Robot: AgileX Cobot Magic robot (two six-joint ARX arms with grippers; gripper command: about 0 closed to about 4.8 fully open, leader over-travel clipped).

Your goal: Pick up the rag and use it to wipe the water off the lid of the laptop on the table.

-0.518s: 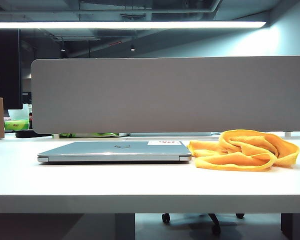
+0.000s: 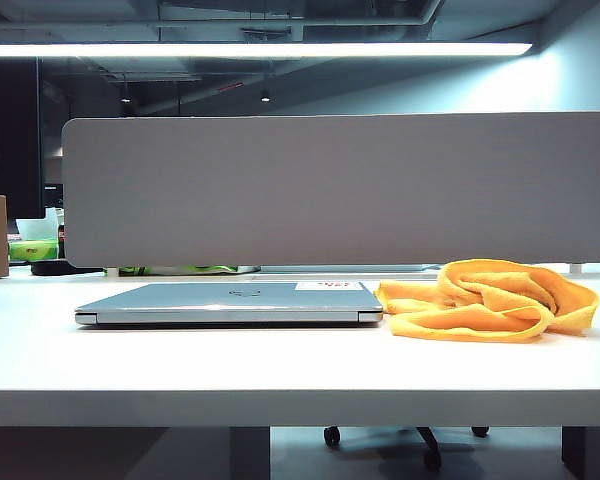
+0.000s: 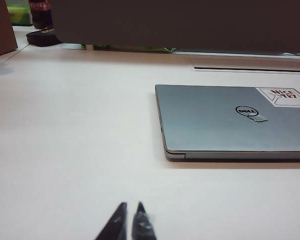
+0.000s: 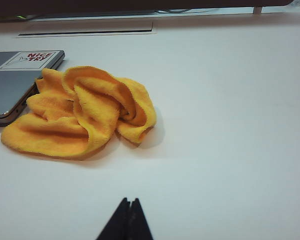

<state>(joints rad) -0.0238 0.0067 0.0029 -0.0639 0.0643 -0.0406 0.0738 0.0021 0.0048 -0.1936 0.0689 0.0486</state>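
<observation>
Both claws sit pinched shut and empty over the table [image 2: 280, 370]: the right gripper [image 4: 129, 202] faces the crumpled rag [image 4: 82, 112] ahead of it, slightly toward the laptop [image 3: 230, 122], whose corner the cloth touches. The left gripper [image 3: 131, 207] has the lid [image 3: 215, 117] ahead and off to one side. For a clean pickup, the right claw should probably spread wide, then descend on the rag's tallest fold.

The right gripper [image 4: 128, 202] shows two dark fingertips pressed together, poised above the bare white smooth table [image 4: 230, 125]. Ahead of the fingertips, well apart, lies the crumpled yellow-orange microfibre rag [image 4: 82, 112]. Its far edge touches the corner of the closed silver-grey laptop [image 4: 12, 87], which bears a white sticker [image 4: 31, 59].
</observation>
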